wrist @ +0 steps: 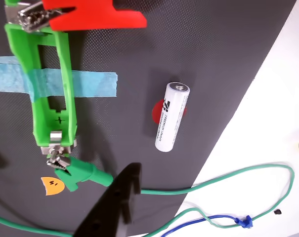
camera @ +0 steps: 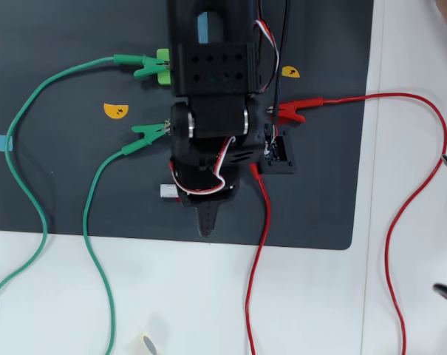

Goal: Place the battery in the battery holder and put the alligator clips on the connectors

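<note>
Battery (wrist: 172,117): white cylinder, dark print. In the wrist view we find it lying flat on the dark mat (wrist: 213,44), long axis near vertical in the frame and tilted slightly, its upper metal end leaning to the right. It lies over a red sticker (wrist: 156,112), well apart from the holder, with nothing touching it. In the overhead view we see only a small pale end (camera: 166,191) poking out from under the arm.

Holder (wrist: 44,84): bright-green open frame, empty, at the left of the wrist view. Its long axis runs near vertical and roughly parallel to the battery. A strip of blue tape (wrist: 87,83) crosses its middle.

Clips: in the wrist view a red clip (wrist: 92,14) bites the metal tab at the holder's top end, and a green clip (wrist: 77,173) bites the tab at its bottom end, its green wire (wrist: 228,175) trailing right onto the white table (wrist: 282,98). In the overhead view we count two green clips (camera: 148,132) (camera: 143,65) to the left of the arm and one red clip (camera: 293,111) to its right.

Gripper (wrist: 120,197): one black finger enters from the bottom of the wrist view, above the mat and clear of the battery. The jaws stand open, since the second finger is just in sight at the right edge; they hold nothing that we can see.

Also: an orange sticker (wrist: 53,185) just below the holder and a blue wire (wrist: 223,221) near the bottom edge.
</note>
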You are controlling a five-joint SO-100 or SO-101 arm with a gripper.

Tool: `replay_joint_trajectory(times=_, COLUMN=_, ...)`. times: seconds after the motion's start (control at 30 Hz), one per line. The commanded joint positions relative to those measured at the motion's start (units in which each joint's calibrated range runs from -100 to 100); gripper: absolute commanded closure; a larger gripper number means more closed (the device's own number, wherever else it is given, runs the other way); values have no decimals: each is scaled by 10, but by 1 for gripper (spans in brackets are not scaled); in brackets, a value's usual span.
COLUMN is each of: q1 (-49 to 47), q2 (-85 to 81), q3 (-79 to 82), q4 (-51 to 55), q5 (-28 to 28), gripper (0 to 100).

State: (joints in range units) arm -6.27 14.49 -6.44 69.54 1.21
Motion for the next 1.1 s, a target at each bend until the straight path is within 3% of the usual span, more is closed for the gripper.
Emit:
replay_joint_trajectory(times=0.0, q1=3, q2=15, q3=-28, q4=1, q5=-2, gripper=67)
replay_joint_trajectory(times=0.33, q1=11, q2=50, q3=-19, q4=-60, q5=-55, gripper=68)
replay_joint_trajectory(times=1.07, q1=19, q2=110, q3=-28, q4=-85, q5=-50, gripper=68)
